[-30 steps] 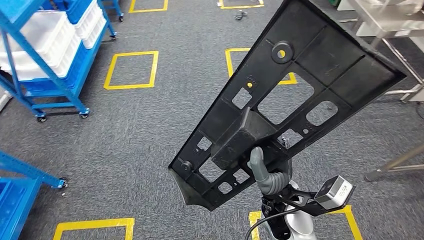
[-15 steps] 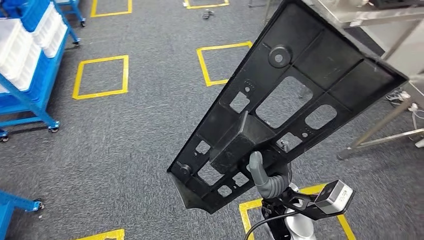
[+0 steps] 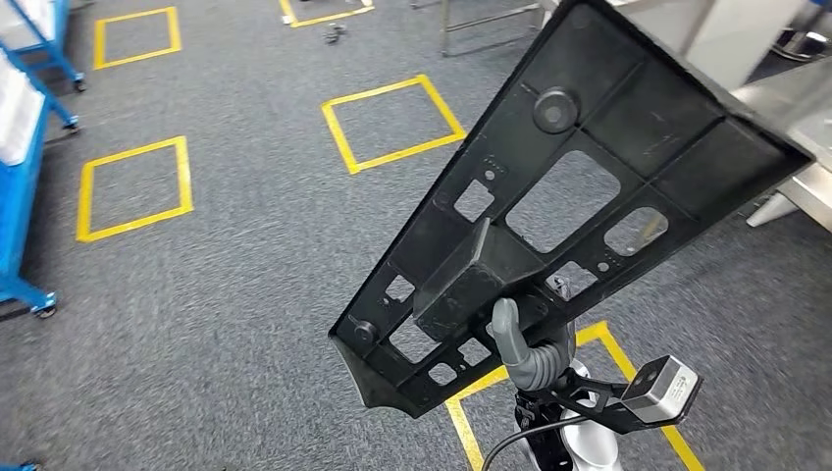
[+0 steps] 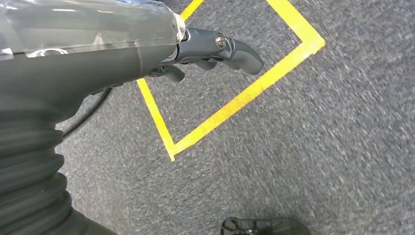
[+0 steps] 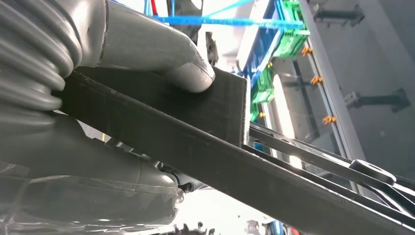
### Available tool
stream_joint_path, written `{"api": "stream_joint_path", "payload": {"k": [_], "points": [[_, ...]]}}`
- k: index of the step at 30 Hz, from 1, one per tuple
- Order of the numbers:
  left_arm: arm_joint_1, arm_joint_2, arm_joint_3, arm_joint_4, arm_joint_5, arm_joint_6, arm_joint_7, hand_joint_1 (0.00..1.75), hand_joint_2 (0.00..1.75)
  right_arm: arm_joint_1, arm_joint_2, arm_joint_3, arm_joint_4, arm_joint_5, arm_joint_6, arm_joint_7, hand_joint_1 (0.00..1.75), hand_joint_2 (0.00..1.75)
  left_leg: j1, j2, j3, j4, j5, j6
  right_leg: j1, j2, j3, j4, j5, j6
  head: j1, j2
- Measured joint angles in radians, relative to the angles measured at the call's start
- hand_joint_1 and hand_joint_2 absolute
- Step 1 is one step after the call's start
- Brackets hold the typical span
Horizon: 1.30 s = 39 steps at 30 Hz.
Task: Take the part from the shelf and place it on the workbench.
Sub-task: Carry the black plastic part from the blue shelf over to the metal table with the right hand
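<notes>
Gripping the black part (image 3: 549,211) near the middle of one long edge, my right hand (image 3: 525,343) points its long axis up and away toward the workbench (image 3: 785,93) ahead-right. My left hand (image 4: 205,51) hangs empty, fingers loosely curled.

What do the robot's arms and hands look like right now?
The right hand has a thick grey thumb and a grey ribbed cover, on a silver arm with a black cable and a boxy silver-and-black wrist camera. The left hand has dark grey fingers, a ribbed dark cover and clear plastic wrap.

Your head view looks down on the floor (image 3: 245,285); both wrist views sit close behind their hands.
</notes>
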Motion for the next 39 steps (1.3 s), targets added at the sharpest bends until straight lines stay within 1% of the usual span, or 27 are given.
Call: {"api": "stream_joint_path", "payload": {"k": [1, 2, 4, 6, 8, 9, 10, 11, 13, 14, 15, 16, 17, 19, 20, 22, 24, 26, 28, 29, 30, 31, 32, 33, 35, 37, 39], "points": [[0.001, 0.0, 0.0, 0.0, 0.0, 0.0, 0.0, 0.0, 1.75, 0.001, 0.0, 0.0, 0.0, 0.0, 0.0, 0.0, 1.75, 1.75, 0.0, -0.002, 0.006, -0.019, 0.023, 0.002, 0.0, 0.014, 0.001, 0.001, 0.0, 0.0, 0.0, 0.0], [0.001, 0.0, 0.0, 0.0, 0.0, 0.001, 0.001, 0.0, 1.75, 0.001, 0.0, 0.0, 0.0, 0.0, 0.001, 0.0, 1.75, 1.75, 0.0, -0.008, 0.03, -0.075, 0.061, 0.005, 0.0, 0.027, 0.002, 0.002, 0.0, 0.001, 0.0, 0.0], [0.0, 0.001, 0.0, 0.0, -0.001, 0.004, 0.001, 0.0, 1.75, 0.001, 0.0, 0.0, 0.0, 0.0, 0.003, 0.0, 1.75, 1.75, 0.002, -0.051, 0.091, -0.217, 0.125, 0.012, 0.0, 0.051, 0.001, 0.005, 0.001, 0.004, 0.0, 0.0], [0.0, 0.002, 0.0, 0.0, -0.004, 0.007, 0.005, 0.0, 1.75, 0.0, 0.0, 0.0, 0.0, 0.0, 0.006, 0.0, 1.75, 1.75, 0.002, -0.089, 0.119, -0.283, 0.141, 0.018, -0.004, 0.072, -0.007, 0.006, 0.006, 0.016, 0.0, 0.0], [0.001, 0.002, 0.0, 0.0, -0.009, 0.009, 0.011, 0.0, 1.75, -0.001, 0.0, 0.0, 0.0, 0.0, 0.008, 0.0, 1.75, 1.75, 0.0, -0.08, 0.121, -0.29, 0.144, 0.027, -0.007, 0.094, -0.015, 0.003, 0.014, 0.031, 0.0, 0.0], [0.0, 0.002, -0.001, 0.0, -0.012, 0.01, 0.013, 0.0, 1.75, -0.001, 0.0, 0.0, -0.001, 0.0, 0.009, 0.0, 1.75, 1.75, 0.001, -0.068, 0.122, -0.294, 0.148, 0.034, -0.006, 0.088, -0.017, 0.004, 0.013, 0.038, 0.001, 0.0], [0.0, 0.002, -0.002, 0.0, -0.013, 0.01, 0.013, 0.0, 1.75, -0.001, 0.0, 0.0, -0.001, 0.001, 0.009, 0.0, 1.75, 1.75, 0.003, -0.056, 0.123, -0.3, 0.153, 0.042, -0.004, 0.068, -0.023, 0.015, 0.003, 0.043, 0.003, 0.0], [0.001, 0.001, -0.002, 0.0, -0.015, 0.01, 0.013, 0.0, 1.75, -0.002, 0.0, 0.0, -0.001, 0.002, 0.008, 0.0, 1.75, 1.75, 0.004, -0.043, 0.123, -0.305, 0.157, 0.049, -0.001, 0.039, -0.037, 0.045, -0.018, 0.048, 0.006, 0.0], [0.008, 0.001, -0.004, 0.0, -0.02, 0.01, 0.013, 0.0, 1.75, -0.002, -0.001, 0.0, -0.001, 0.006, 0.006, 0.0, 1.75, 1.75, 0.002, -0.016, 0.122, -0.307, 0.159, 0.057, -0.001, -0.015, -0.087, 0.16, -0.083, 0.055, 0.012, 0.0], [0.013, 0.001, -0.004, 0.0, -0.022, 0.01, 0.013, 0.0, 1.75, 0.0, -0.002, 0.0, -0.001, 0.007, 0.005, -0.001, 1.75, 1.75, 0.0, -0.001, 0.121, -0.306, 0.159, 0.058, -0.003, -0.024, -0.115, 0.222, -0.11, 0.058, 0.012, 0.0], [0.016, 0.001, -0.005, 0.0, -0.025, 0.01, 0.014, 0.0, 1.75, 0.002, -0.002, 0.0, 0.0, 0.008, 0.004, -0.002, 1.75, 1.75, -0.001, 0.013, 0.12, -0.305, 0.158, 0.058, -0.004, -0.027, -0.132, 0.261, -0.12, 0.06, 0.012, 0.0], [0.017, 0.001, -0.007, 0.0, -0.027, 0.01, 0.015, 0.0, 1.75, 0.004, -0.003, 0.0, 0.0, 0.01, 0.003, -0.003, 1.75, 1.75, -0.001, 0.026, 0.12, -0.305, 0.157, 0.058, -0.005, -0.029, -0.131, 0.267, -0.113, 0.061, 0.012, 0.0], [0.016, 0.0, -0.008, 0.0, -0.029, 0.01, 0.016, 0.0, 1.75, 0.005, -0.004, 0.0, 0.0, 0.01, 0.003, -0.003, 1.75, 1.75, -0.002, 0.038, 0.12, -0.304, 0.156, 0.057, -0.005, -0.034, -0.11, 0.231, -0.088, 0.06, 0.012, 0.0], [0.013, 0.0, -0.012, 0.0, -0.033, 0.008, 0.02, 0.0, 1.75, 0.004, -0.006, 0.0, -0.001, 0.013, 0.003, -0.004, 1.75, 1.75, -0.004, 0.057, 0.124, -0.302, 0.152, 0.052, 0.001, -0.067, -0.032, 0.094, -0.032, 0.053, 0.012, 0.0], [0.012, 0.0, -0.015, 0.0, -0.036, 0.007, 0.022, 0.0, 1.75, 0.003, -0.006, 0.001, -0.002, 0.017, 0.002, -0.004, 1.75, 1.75, -0.007, 0.066, 0.125, -0.3, 0.149, 0.048, 0.005, -0.084, -0.001, 0.037, -0.015, 0.047, 0.012, 0.0], [0.011, 0.0, -0.02, 0.0, -0.043, 0.005, 0.025, 0.0, 1.75, 0.001, -0.006, 0.003, -0.006, 0.029, -0.004, -0.006, 1.75, 1.75, -0.012, 0.083, 0.127, -0.298, 0.145, 0.038, 0.013, -0.097, 0.017, -0.007, -0.012, 0.036, 0.011, 0.0], [0.007, 0.0, -0.024, 0.0, -0.049, 0.004, 0.027, 0.0, 1.75, 0.001, -0.007, 0.007, -0.009, 0.042, -0.011, -0.008, 1.75, 1.75, -0.011, 0.093, 0.129, -0.295, 0.14, 0.027, 0.012, -0.075, 0.014, -0.01, -0.007, 0.026, 0.01, 0.0], [0.003, 0.0, -0.026, 0.0, -0.051, 0.003, 0.027, 0.0, 1.75, -0.002, -0.007, 0.013, -0.011, 0.051, -0.015, -0.01, 1.75, 1.75, -0.006, 0.058, 0.116, -0.259, 0.111, 0.016, 0.007, -0.057, 0.015, -0.016, -0.002, 0.015, 0.01, 0.0], [0.006, 0.0, -0.027, 0.0, -0.052, 0.002, 0.028, 0.0, 1.75, -0.008, -0.007, 0.024, -0.013, 0.063, -0.018, -0.012, 1.75, 1.75, -0.001, 0.012, 0.067, -0.148, 0.049, 0.008, 0.004, -0.038, 0.014, -0.017, 0.001, 0.008, 0.01, 0.0], [0.009, 0.001, -0.027, 0.0, -0.053, 0.001, 0.029, 0.0, 1.75, -0.011, -0.008, 0.031, -0.013, 0.071, -0.021, -0.013, 1.75, 1.75, -0.001, 0.003, 0.036, -0.081, 0.022, 0.006, 0.004, -0.026, 0.013, -0.016, 0.002, 0.005, 0.009, 0.0], [0.011, 0.001, -0.027, 0.0, -0.055, 0.0, 0.029, 0.0, 1.75, -0.014, -0.009, 0.039, -0.012, 0.08, -0.026, -0.014, 1.75, 1.75, 0.0, 0.0, 0.012, -0.032, 0.009, 0.004, 0.004, -0.013, 0.013, -0.014, 0.002, 0.005, 0.01, 0.0], [0.012, 0.002, -0.027, 0.0, -0.057, -0.002, 0.029, 0.0, 1.75, -0.018, -0.01, 0.047, -0.012, 0.088, -0.03, -0.014, 1.75, 1.75, 0.0, -0.001, 0.003, -0.015, 0.015, 0.003, 0.003, -0.001, 0.012, -0.012, 0.002, 0.005, 0.009, 0.0], [0.012, 0.002, -0.028, 0.0, -0.059, -0.002, 0.029, 0.0, 1.75, -0.023, -0.011, 0.056, -0.011, 0.095, -0.035, -0.014, 1.75, 1.75, 0.002, -0.002, 0.011, -0.038, 0.039, 0.002, 0.003, 0.012, 0.012, -0.009, 0.002, 0.005, 0.01, 0.0], [0.011, 0.002, -0.028, 0.0, -0.06, -0.003, 0.029, 0.0, 1.75, -0.03, -0.012, 0.064, -0.011, 0.099, -0.038, -0.014, 1.75, 1.75, 0.004, -0.009, 0.037, -0.096, 0.078, 0.003, 0.002, 0.025, 0.012, -0.006, 0.002, 0.007, 0.01, 0.0], [0.011, 0.002, -0.029, 0.0, -0.062, -0.003, 0.029, 0.0, 1.75, -0.042, -0.013, 0.078, -0.01, 0.102, -0.041, -0.015, 1.75, 1.75, 0.01, -0.051, 0.093, -0.223, 0.128, 0.007, 0.001, 0.048, 0.008, 0.0, 0.001, 0.013, 0.01, 0.0], [0.011, 0.002, -0.029, 0.0, -0.062, -0.003, 0.03, 0.0, 1.75, -0.05, -0.014, 0.087, -0.01, 0.103, -0.042, -0.015, 1.75, 1.75, 0.01, -0.08, 0.115, -0.274, 0.137, 0.016, 0.0, 0.067, -0.001, 0.003, 0.006, 0.027, 0.01, 0.0], [0.01, 0.001, -0.031, 0.0, -0.062, -0.004, 0.033, 0.0, 1.75, -0.055, -0.015, 0.094, -0.011, 0.104, -0.043, -0.014, 1.75, 1.75, 0.007, -0.065, 0.114, -0.279, 0.143, 0.028, -0.002, 0.085, -0.008, -0.001, 0.013, 0.041, 0.01, 0.0]]}}
